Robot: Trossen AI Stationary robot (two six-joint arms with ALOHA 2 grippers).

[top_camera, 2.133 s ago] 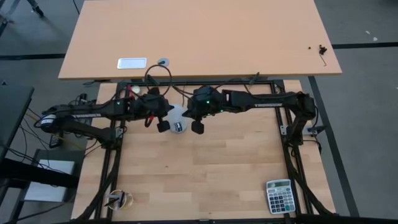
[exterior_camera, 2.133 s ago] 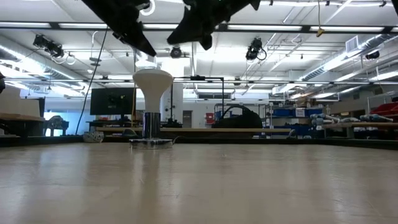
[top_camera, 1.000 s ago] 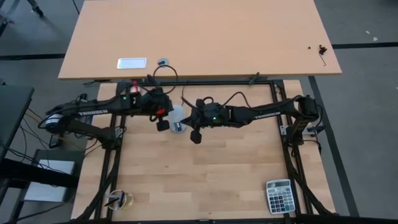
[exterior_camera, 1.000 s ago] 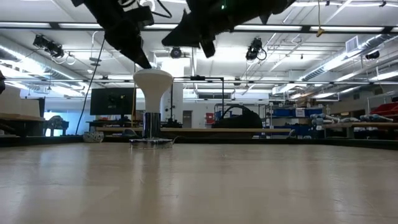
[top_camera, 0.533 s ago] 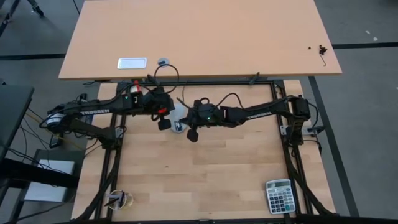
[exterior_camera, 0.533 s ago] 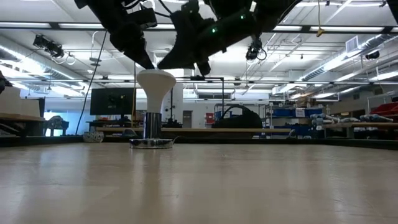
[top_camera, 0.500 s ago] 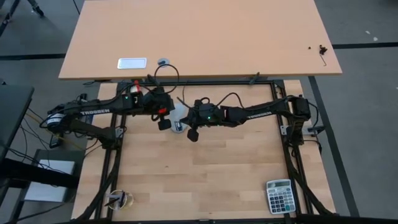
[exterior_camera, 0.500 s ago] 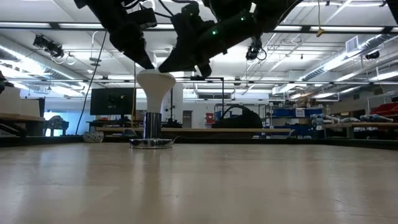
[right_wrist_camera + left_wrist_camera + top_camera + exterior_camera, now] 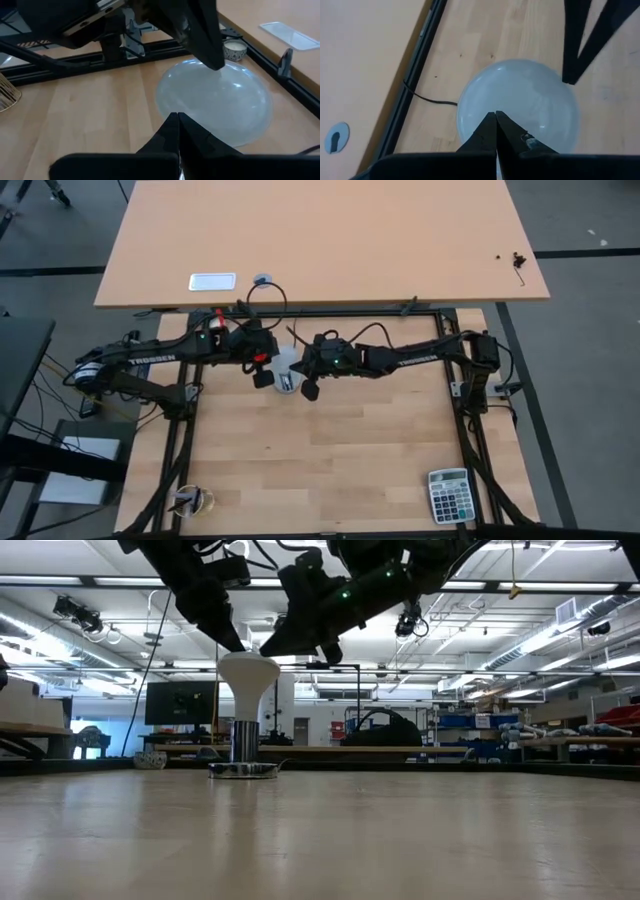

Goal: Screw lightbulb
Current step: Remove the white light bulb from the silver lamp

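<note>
Pale wood fills the table (image 9: 330, 450), and near its far edge the lightbulb (image 9: 248, 670) stands upright, wide white face up, narrow base down in a flat socket disc (image 9: 243, 769). On the left, the left gripper (image 9: 261, 379) hangs just beside the bulb's rim with its fingers pressed together on nothing. On the right, the right gripper (image 9: 309, 392) hovers at the bulb's other side, fingers likewise clenched and empty, and a calculator (image 9: 449, 495) sits well apart in the near right corner.

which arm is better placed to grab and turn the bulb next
Hard to call; probably the right. Both shut hands hover at the upright lightbulb, but the right hand sits nearer its rim than the left hand. It must open first.
</note>
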